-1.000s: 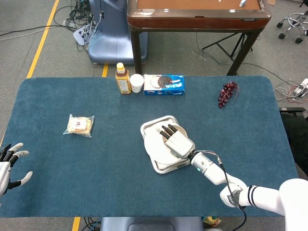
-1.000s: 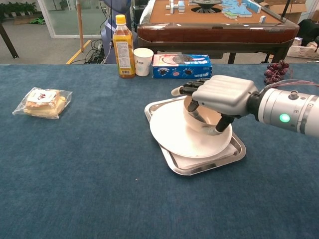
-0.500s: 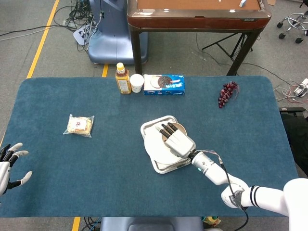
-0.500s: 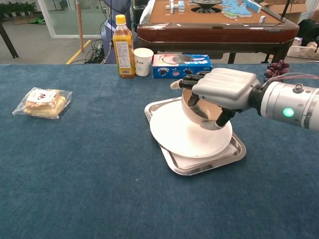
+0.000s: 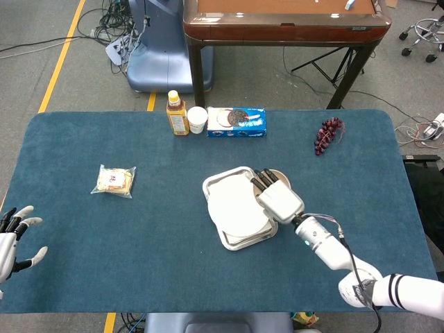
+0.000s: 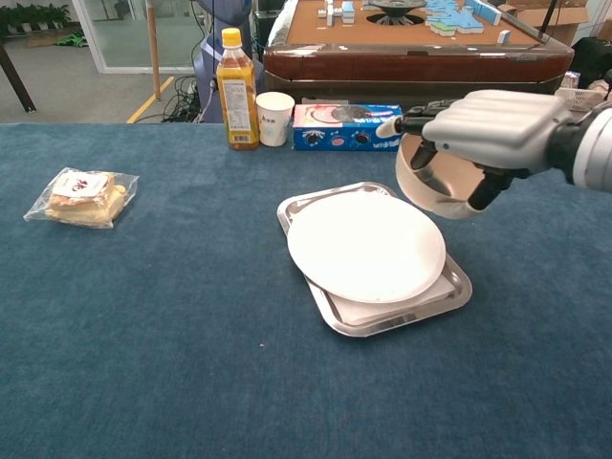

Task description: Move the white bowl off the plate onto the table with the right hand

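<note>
One right robot hand [image 6: 497,134] holds the white bowl [image 6: 432,184] tight, fingers over its rim. The bowl is tipped and up in the air, just right of the plate [image 6: 366,246]. The plate sits on a tray [image 6: 457,287] on the blue worktop [image 6: 143,335]. At the far left, the left robot hand [image 5: 12,236] seems spread and holds nothing.

The head view looks steeply down on the whole table [image 5: 83,277]; the chest view faces across it low and near, sharing the tray [image 5: 229,243] [image 6: 457,296].

The right hand [image 6: 497,134] has lifted the white bowl [image 6: 435,186] (tilted) rightward off the plate [image 6: 366,247].
</note>
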`<state>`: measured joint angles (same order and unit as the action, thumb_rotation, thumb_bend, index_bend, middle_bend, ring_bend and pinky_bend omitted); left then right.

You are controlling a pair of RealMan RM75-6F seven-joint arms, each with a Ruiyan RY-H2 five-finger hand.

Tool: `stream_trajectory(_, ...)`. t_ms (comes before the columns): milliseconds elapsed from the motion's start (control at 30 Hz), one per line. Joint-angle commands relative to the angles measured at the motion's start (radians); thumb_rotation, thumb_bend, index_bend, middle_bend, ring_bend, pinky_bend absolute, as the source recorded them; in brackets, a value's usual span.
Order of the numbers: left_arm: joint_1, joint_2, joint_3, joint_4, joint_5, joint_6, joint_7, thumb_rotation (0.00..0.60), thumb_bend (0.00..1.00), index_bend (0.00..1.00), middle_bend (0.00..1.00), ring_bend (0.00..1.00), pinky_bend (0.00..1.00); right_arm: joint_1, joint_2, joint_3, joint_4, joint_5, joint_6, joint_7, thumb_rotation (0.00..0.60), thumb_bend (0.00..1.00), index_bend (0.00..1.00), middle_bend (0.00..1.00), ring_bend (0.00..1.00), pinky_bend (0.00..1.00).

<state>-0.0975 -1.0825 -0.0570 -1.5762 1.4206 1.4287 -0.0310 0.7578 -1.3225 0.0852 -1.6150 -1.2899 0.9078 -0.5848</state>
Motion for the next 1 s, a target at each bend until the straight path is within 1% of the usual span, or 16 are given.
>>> stream_trajectory(33, 0.000, -0.002, 0.002, 0.000, 0.003, 0.001, 0.005, 0.600, 0.23, 0.30, 0.15, 0.05, 0.22, -0.026, 0.046, -0.014, -0.040, 0.029, 0.011, 0.002, 0.600, 0.43, 0.68, 0.07, 0.00, 0.09)
stream_trajectory(133, -0.001, -0.004, 0.002, 0.000, 0.002, -0.001, 0.008, 0.600, 0.23, 0.30, 0.15, 0.05, 0.22, -0.044, 0.069, -0.026, -0.054, 0.043, 0.017, 0.019, 0.600, 0.43, 0.68, 0.07, 0.00, 0.09)
stream_trajectory(267, -0.003, -0.005, 0.001, 0.000, -0.002, -0.006, 0.013, 0.600, 0.23, 0.30, 0.15, 0.05, 0.23, -0.069, 0.075, -0.044, -0.038, 0.041, 0.027, 0.057, 0.600, 0.43, 0.68, 0.07, 0.00, 0.09)
stream_trajectory(400, -0.005, -0.008, 0.002, -0.001, -0.005, -0.011, 0.023, 0.600, 0.23, 0.32, 0.15, 0.05, 0.24, -0.091, 0.063, -0.061, 0.009, 0.044, 0.022, 0.107, 0.600, 0.43, 0.68, 0.07, 0.00, 0.09)
stream_trajectory(533, -0.007, -0.010, 0.004, -0.005, -0.002, -0.015, 0.031, 0.600, 0.23, 0.32, 0.15, 0.05, 0.24, -0.109, 0.029, -0.069, 0.072, 0.040, 0.013, 0.179, 0.600, 0.43, 0.68, 0.07, 0.00, 0.09)
stream_trajectory(667, -0.006, -0.009, 0.004, -0.005, -0.003, -0.014, 0.029, 0.600, 0.23, 0.32, 0.16, 0.06, 0.25, -0.118, -0.004, -0.075, 0.134, 0.028, -0.005, 0.244, 0.600, 0.43, 0.68, 0.07, 0.00, 0.09)
stream_trajectory(800, -0.006, -0.007, 0.002, -0.004, -0.004, -0.013, 0.021, 0.600, 0.23, 0.32, 0.16, 0.06, 0.25, -0.121, -0.029, -0.075, 0.178, 0.019, -0.014, 0.281, 0.600, 0.43, 0.68, 0.07, 0.00, 0.09)
stream_trajectory(867, -0.005, -0.006, 0.002, -0.004, -0.004, -0.011, 0.016, 0.600, 0.23, 0.32, 0.16, 0.06, 0.26, -0.124, -0.038, -0.073, 0.192, 0.017, -0.014, 0.290, 0.600, 0.40, 0.67, 0.07, 0.00, 0.09)
stream_trajectory(1000, -0.003, -0.004, 0.002, -0.005, -0.002, -0.008, 0.012, 0.600, 0.23, 0.32, 0.16, 0.06, 0.26, -0.126, -0.043, -0.070, 0.202, 0.015, -0.013, 0.291, 0.600, 0.25, 0.58, 0.07, 0.00, 0.09)
